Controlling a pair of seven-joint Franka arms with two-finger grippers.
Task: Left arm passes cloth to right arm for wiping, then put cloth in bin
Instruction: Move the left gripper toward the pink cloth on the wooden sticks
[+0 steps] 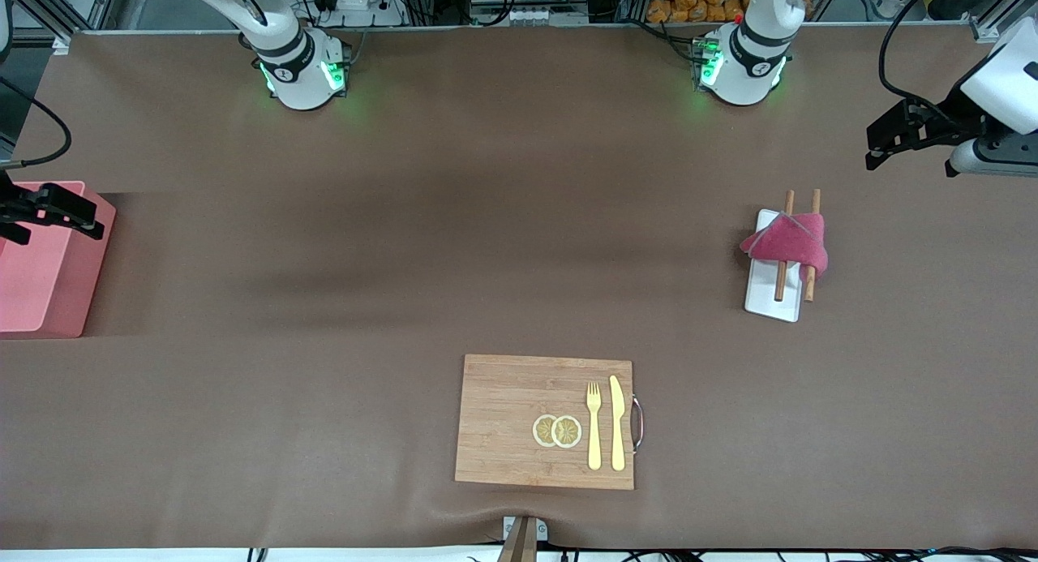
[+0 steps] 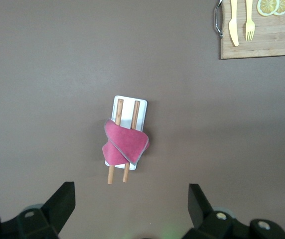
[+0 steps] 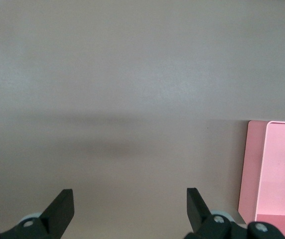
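Nearest your front camera, on the brown worktop (image 1: 324, 262), you have a wooden cutting board (image 1: 519, 456) with a metal handle on its edge toward the left arm's end. On it lie two lemon slices (image 1: 557, 431), touching each other, then a yellow fork (image 1: 594, 424) and a yellow knife (image 1: 617, 422) side by side, the knife closest to the handle.

Farther from the camera, toward the left arm's end, you see a flat white tray (image 1: 766, 298) carrying two wooden sticks (image 1: 781, 282) laid lengthwise. The cloth (image 1: 791, 242) is draped across both sticks, crimson-pink with a pale seam, folded to a point on one side; the sticks' ends poke out past it and past the tray's edge.

At the right arm's end, the bin (image 1: 45, 298) sits at the edge of the worktop, its pink walls plain.

Your left gripper (image 2: 130, 206) hangs in the air over the worktop's edge at the left arm's end, near the tray but not over it. Its jaws stand wide apart and hold nothing.

Your right gripper (image 3: 130, 209) hovers over the bin's rim, jaws likewise spread wide with nothing between them.

Both arm bases stand farthest back, lit green.
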